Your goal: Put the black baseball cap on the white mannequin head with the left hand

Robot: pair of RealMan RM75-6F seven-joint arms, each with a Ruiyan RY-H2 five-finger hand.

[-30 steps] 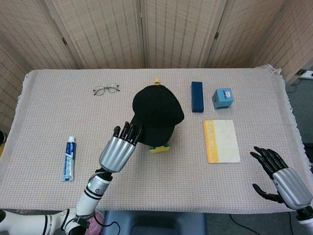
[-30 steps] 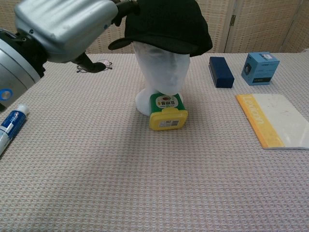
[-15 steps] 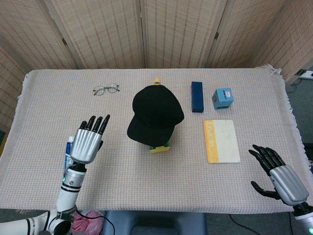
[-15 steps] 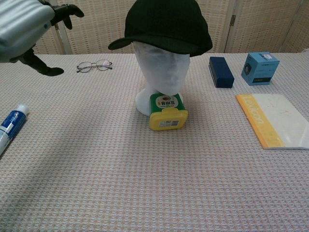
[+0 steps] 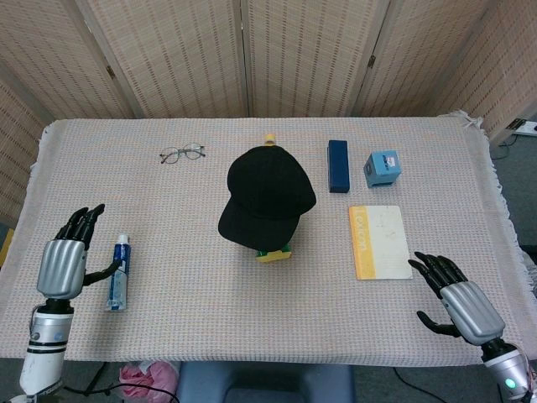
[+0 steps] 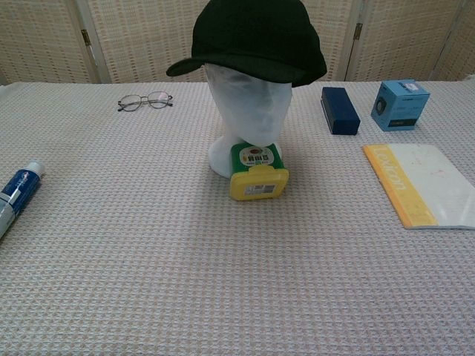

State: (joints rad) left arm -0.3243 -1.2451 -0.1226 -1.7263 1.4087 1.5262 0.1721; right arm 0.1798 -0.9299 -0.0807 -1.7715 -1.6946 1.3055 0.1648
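The black baseball cap (image 6: 256, 37) sits on top of the white mannequin head (image 6: 246, 115), brim pointing toward the robot's left and slightly forward. The mannequin head stands upright near the middle of the surface (image 6: 223, 282), which is covered by a light woven cloth. A yellow and green container (image 6: 257, 172) lies on its side against the front of the mannequin base, touching it.

The left hand (image 5: 63, 260) is at the left edge of the surface, well apart from the cap, fingers spread and holding nothing. A toothpaste tube (image 5: 118, 272) lies flat just beside it, on its inner side. The right hand (image 5: 457, 298) is at the right front corner of the surface, fingers spread and slightly curled, holding nothing. Neither hand shows in the chest view.

A yellow-edged notebook (image 5: 379, 241) lies flat between the mannequin head and the right hand. Behind it are a dark blue case (image 5: 338, 165) and, just beside that, a light blue box (image 5: 383, 169). A pair of eyeglasses (image 5: 183, 153) rests at the far left of the surface. Folding screens (image 5: 252, 50) stand behind.
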